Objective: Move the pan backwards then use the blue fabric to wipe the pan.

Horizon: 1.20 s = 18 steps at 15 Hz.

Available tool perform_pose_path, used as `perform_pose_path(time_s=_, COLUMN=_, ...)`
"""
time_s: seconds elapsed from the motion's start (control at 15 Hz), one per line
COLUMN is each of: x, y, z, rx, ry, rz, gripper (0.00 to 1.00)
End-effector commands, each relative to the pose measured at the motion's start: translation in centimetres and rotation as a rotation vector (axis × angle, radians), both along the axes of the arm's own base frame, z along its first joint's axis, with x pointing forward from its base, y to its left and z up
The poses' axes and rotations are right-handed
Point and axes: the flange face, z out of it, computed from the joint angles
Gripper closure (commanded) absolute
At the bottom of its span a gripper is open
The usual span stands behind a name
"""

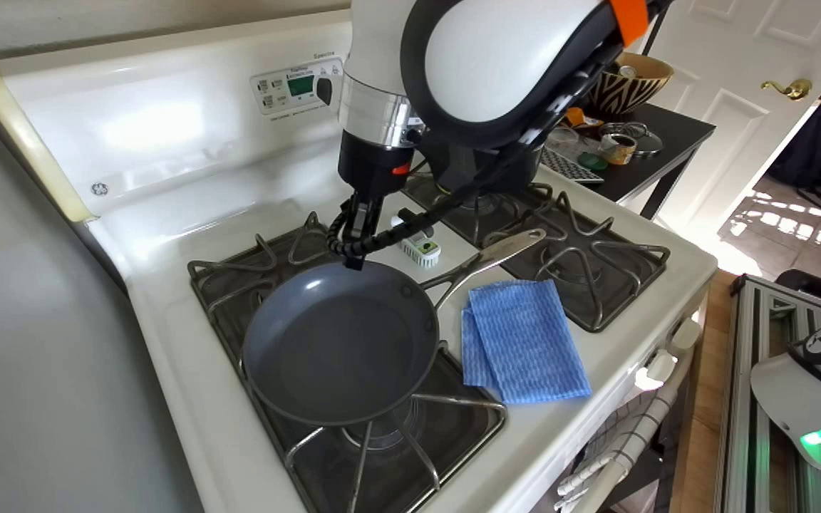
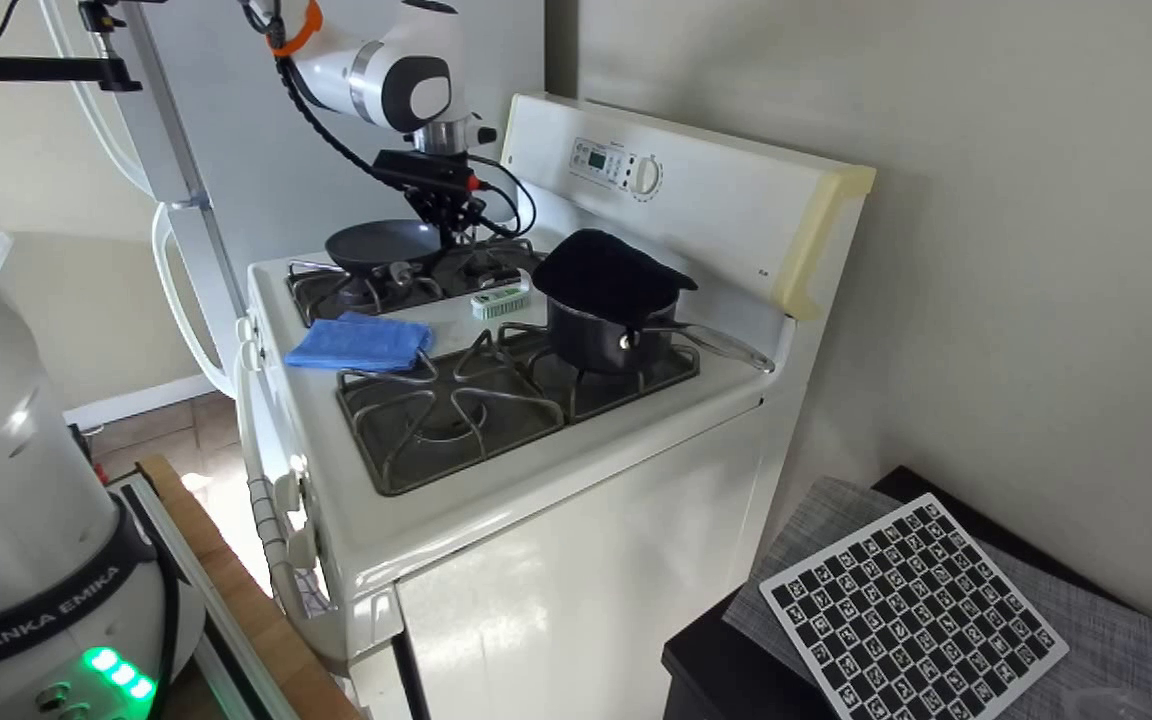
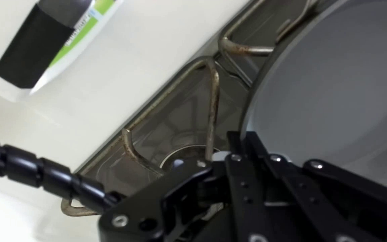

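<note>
Tool clamped on rim of pan; folded blue cloth well apart from tool; brush nearer tool than cloth.

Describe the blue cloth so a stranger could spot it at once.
On the white stove, find the strip dividing the two dark burner wells. Toward its front lies the folded cloth. Its bright blue sets it apart from the grey pan and scrub brush nearby.

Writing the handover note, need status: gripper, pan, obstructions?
Gripper shut on pan at back rim. Pan on grate. Blue fabric folded beside it. Scrub brush nearby, possible snag.
</note>
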Motion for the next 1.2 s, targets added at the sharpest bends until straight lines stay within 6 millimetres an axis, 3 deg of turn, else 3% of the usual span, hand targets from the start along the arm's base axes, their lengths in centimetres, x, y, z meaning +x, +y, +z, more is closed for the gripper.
perform_pose_path(time_s=0.0, x=1.0, y=-0.6, z=-0.5, rx=-0.013, ry=-0.006, rz=-0.065, gripper=1.00)
perform_pose_path(time_s=0.53, x=2.2, y=-2.1, z=-0.6, rx=-0.001, ry=-0.010, rz=-0.202, gripper=1.00)
perform_pose_path(time_s=1.13, x=1.9, y=-1.9, z=-0.4, rx=-0.002, ry=0.001, rz=-0.170, gripper=1.00)
